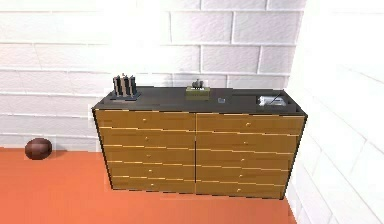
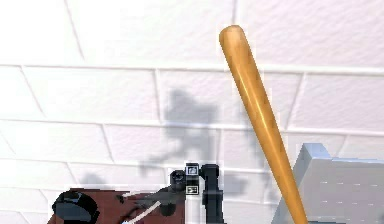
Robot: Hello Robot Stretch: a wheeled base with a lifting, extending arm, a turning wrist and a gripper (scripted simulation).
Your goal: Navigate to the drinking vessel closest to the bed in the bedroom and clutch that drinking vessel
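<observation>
The gripper (image 2: 148, 212) hangs at bottom centre, its load impossible to tell. A pale shape (image 1: 266, 100), perhaps the cup, stands at the dresser's (image 1: 200, 150) right end: likely light, rigid, breakable; best taken round its body.

A home room: wooden dresser (image 1: 200, 150), baseball bat (image 2: 262, 120).

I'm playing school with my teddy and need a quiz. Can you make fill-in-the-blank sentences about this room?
1. The dresser has two columns of wooden ___.
2. The brown ball lies on the orange ___.
3. The baseball bat leans against the white brick ___.

Missing words: drawers, floor, wall.
</observation>
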